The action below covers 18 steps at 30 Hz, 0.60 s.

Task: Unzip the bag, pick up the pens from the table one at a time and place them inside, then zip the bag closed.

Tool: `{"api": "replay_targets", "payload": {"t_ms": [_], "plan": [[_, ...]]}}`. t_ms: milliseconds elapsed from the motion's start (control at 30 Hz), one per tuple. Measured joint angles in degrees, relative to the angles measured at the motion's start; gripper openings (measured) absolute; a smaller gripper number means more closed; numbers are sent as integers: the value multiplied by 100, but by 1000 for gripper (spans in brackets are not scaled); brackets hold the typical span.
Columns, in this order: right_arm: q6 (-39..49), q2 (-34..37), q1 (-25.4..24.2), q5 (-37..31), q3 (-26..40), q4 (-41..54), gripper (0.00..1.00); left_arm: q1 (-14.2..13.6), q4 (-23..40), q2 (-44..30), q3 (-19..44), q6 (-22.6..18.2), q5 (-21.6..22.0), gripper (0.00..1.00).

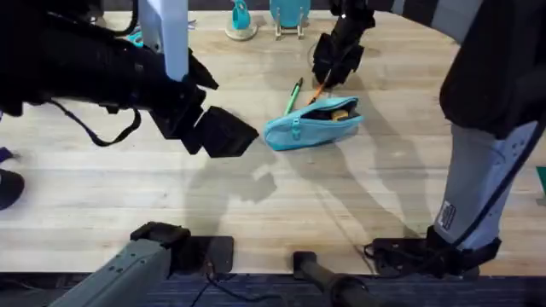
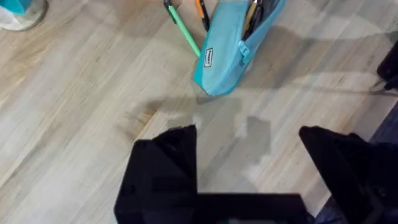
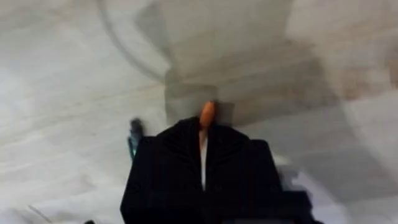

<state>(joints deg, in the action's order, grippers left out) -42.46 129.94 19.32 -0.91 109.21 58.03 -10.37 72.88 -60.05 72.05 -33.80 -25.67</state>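
Currently the right gripper [image 1: 328, 78] is seen in the overhead view just beyond the far edge of the bag [image 1: 312, 124], closed on the orange pen [image 1: 320, 89], whose near end lies on the table by the bag's far side. The orange pen's long axis runs diagonally, from far right down toward near left, so the coming move is judged to turn on lifting it and bringing it nearward over the opening. The bag lies mid-worktop [image 1: 256, 213], long axis roughly left to right, unzipped, with dark contents visible inside. The green pen [image 1: 293, 95] lies on the worktop touching or just beside the bag's far edge, left of the orange pen, on a similar diagonal. The left gripper [image 1: 223, 135] hangs left of the bag, near it but apart, jaws wide open and holding nothing. The right arm is clearly the nearer one to both pens. From the right wrist view the closed fingers with the orange pen end poking out between them are confirmed, which the overhead barely resolves. From the left wrist view the bag's label and zipper pull are shown.
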Motion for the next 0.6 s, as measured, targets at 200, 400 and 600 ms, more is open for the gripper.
{"api": "replay_targets", "payload": {"t_ms": [200, 400, 600], "plan": [[0, 244, -65, 105, 555, 673, 30, 0, 0, 0, 0, 0, 0, 996], [0, 280, -97, 123, 1447, 823, 31, 0, 0, 0, 0, -2, 0, 996], [0, 280, -97, -55, 2399, 1262, 31, 0, 0, 0, 0, 0, 0, 995]]}}
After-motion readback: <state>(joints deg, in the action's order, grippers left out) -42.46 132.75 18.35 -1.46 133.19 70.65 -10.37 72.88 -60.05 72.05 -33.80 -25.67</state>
